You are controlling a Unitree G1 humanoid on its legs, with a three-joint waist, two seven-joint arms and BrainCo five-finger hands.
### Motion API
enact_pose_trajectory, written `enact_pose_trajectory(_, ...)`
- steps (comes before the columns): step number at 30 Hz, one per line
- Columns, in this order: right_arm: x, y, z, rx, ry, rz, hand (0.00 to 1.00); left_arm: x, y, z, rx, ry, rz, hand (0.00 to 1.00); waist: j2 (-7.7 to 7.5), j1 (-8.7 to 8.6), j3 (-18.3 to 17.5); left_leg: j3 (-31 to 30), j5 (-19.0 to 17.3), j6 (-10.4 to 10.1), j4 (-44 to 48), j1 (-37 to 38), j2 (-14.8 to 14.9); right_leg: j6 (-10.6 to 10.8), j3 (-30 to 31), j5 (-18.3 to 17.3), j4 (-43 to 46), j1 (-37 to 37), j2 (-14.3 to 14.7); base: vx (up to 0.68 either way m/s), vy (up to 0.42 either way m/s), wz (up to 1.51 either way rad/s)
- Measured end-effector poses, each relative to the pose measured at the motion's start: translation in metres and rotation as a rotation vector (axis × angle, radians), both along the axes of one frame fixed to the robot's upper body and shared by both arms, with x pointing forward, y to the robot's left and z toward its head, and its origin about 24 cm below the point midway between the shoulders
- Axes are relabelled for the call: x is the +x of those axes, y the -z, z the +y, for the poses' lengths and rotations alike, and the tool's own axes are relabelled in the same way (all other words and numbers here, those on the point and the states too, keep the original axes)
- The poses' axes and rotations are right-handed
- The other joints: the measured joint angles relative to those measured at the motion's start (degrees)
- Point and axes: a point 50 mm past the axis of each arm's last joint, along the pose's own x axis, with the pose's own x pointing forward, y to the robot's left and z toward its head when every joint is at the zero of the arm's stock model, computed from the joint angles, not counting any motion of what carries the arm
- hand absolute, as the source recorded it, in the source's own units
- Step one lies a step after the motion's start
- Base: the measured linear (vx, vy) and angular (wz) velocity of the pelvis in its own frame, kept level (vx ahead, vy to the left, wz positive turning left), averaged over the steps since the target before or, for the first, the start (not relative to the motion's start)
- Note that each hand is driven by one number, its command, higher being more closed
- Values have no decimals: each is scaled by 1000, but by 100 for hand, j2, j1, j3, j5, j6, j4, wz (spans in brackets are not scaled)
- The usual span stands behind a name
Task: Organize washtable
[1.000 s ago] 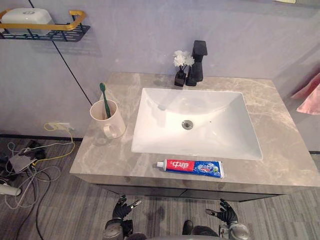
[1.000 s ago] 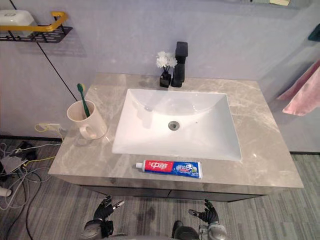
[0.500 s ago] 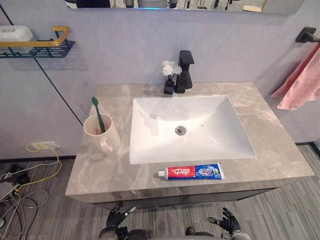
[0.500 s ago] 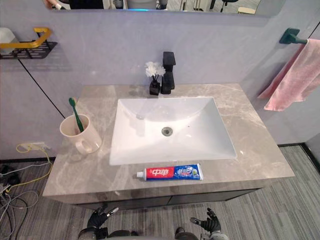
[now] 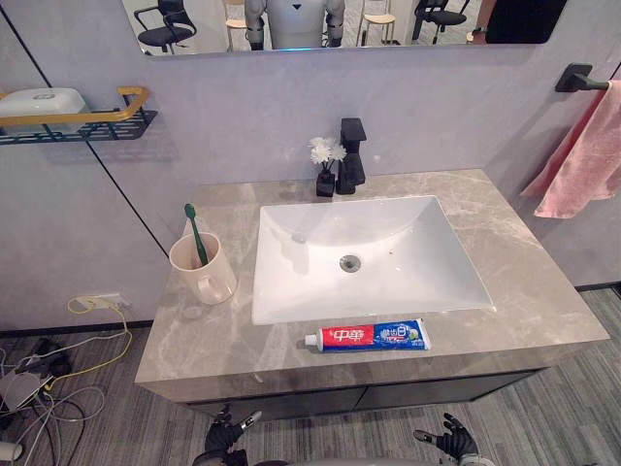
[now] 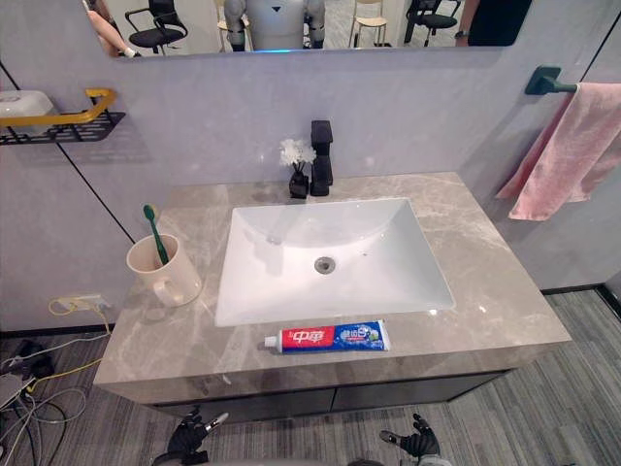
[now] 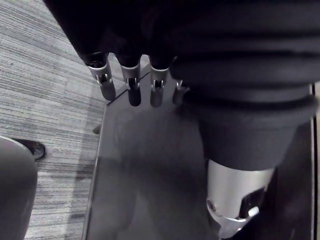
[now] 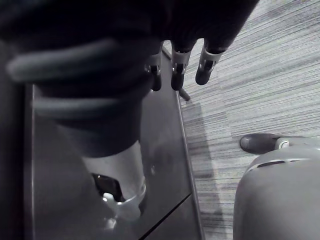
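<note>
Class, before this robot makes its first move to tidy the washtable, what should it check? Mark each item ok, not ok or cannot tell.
1. Left robot hand open and empty: ok.
2. Right robot hand open and empty: ok.
3. Toothpaste lies flat near the counter's front edge, nothing on it: ok.
4. Cup upright, toothbrush standing in it: ok.
5. Sink free of items: ok.
6. Hands raised to counter height: not ok, both hang below its front edge.
</note>
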Motion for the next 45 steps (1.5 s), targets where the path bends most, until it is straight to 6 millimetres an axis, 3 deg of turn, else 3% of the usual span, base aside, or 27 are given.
enact_pose_trajectory(7, -12, 3, -3, 14, 53, 28, 0, 1, 0, -2, 3, 26, 3, 0, 12, -2, -1, -3, 49, 4, -99, 63, -11, 2, -25, 2, -11, 31, -10, 0, 0, 0)
enact_pose_trajectory(13, -37, 9, -12, 60, 248, 72, 0, 5, 0, -1, 43, 130, 19, 0, 27, -4, 4, -87, 184, -4, -274, 187, -20, -3, -142, 22, -63, 151, -13, -41, -26, 9)
enact_pose_trajectory(23, -37, 7, -17, 57, 291, 59, 0, 7, 0, -2, 91, 229, 33, 0, 43, -12, 30, -230, 354, -9, -479, 197, -29, 3, -236, 75, -102, 146, -11, -62, -22, 6)
enact_pose_trajectory(31, -33, 3, -32, 27, 325, 33, 0, -6, -2, 24, 132, 115, 59, 0, 32, 4, 32, -493, 413, -32, -521, 163, -53, -5, -513, 24, -105, 224, -16, -14, -19, 17)
enact_pose_trajectory(38, -22, -3, -45, -1, 322, -3, 0, 6, -32, 93, 292, -87, -49, 0, 25, 54, 21, -755, 484, -41, -629, 95, -62, 2, -745, -81, -75, 236, -19, -7, -21, 20)
enact_pose_trajectory(41, -16, -7, -47, -16, 302, -34, 0, 20, -55, 118, 360, -168, -161, 0, 31, 128, 19, -842, 485, -41, -626, 52, -76, 0, -841, -117, -72, 239, -28, 17, -9, 15)
enact_pose_trajectory(45, -13, -9, -47, -22, 293, -55, 0, 59, -113, 136, 487, -216, -454, 0, 38, 195, 21, -1012, 486, -41, -575, -23, -114, 10, -1035, -223, 21, 280, -67, 27, -8, 24)
